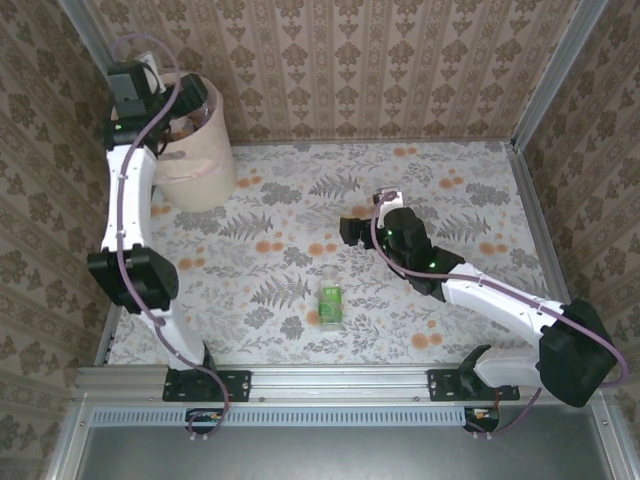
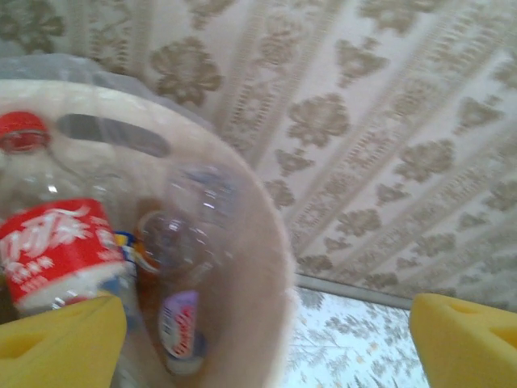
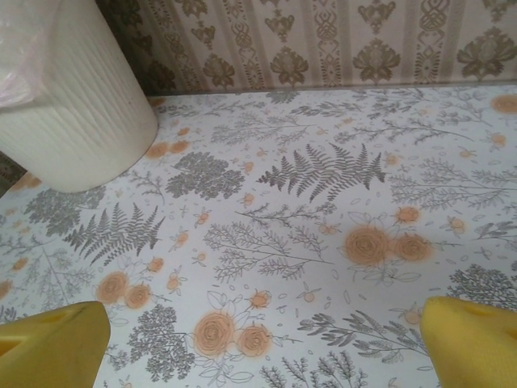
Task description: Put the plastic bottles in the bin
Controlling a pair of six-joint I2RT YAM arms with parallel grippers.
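The pale beige bin (image 1: 200, 160) stands at the table's far left corner. My left gripper (image 1: 172, 122) hangs over its mouth, open and holding nothing. In the left wrist view its yellow fingertips (image 2: 60, 339) are spread wide over the bin's rim (image 2: 266, 267). Inside lie a red-labelled bottle (image 2: 56, 250) with a red cap and a blurred bottle (image 2: 182, 323) with a pale purple label. One green-labelled bottle (image 1: 330, 300) lies on the table near the front middle. My right gripper (image 1: 362, 218) hovers open over mid-table, behind that bottle. Its yellow fingertips (image 3: 48, 343) frame bare cloth, with the bin (image 3: 73, 105) ahead to the left.
The floral tablecloth (image 1: 440, 200) is walled in by patterned panels on three sides. A metal rail (image 1: 340, 380) runs along the near edge by the arm bases. A clear liner (image 3: 24, 56) drapes over the bin's side.
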